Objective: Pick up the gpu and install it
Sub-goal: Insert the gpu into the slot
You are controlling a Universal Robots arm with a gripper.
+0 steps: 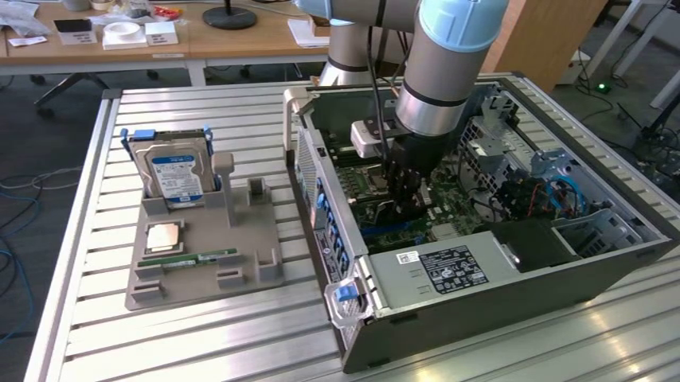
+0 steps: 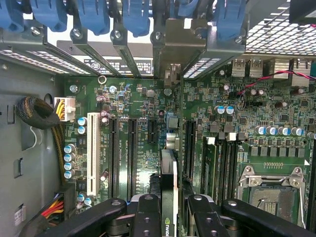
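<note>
My gripper (image 1: 407, 199) is down inside the open computer case (image 1: 595, 274), over the green motherboard (image 2: 123, 103). In the wrist view the gripper (image 2: 170, 207) is shut on the gpu (image 2: 168, 173). The card shows edge-on between the two black fingers (image 2: 148, 215), with a green logo on its black cooler. It runs from the fingers toward the rear slot opening, where its silvery bracket end (image 2: 173, 74) lies among the blue slot latches. It stands in line with the black expansion slots (image 2: 132, 153). Whether its lower edge sits in a slot is hidden.
On the slatted table at the exterior view's left, a grey fixture (image 1: 202, 278) holds an upright hard drive (image 1: 175, 171), a processor (image 1: 162, 236) and a memory stick (image 1: 189, 259). Inside the case are the power supply (image 1: 447, 267), the processor socket (image 2: 269, 185) and cable bundles (image 2: 37, 113).
</note>
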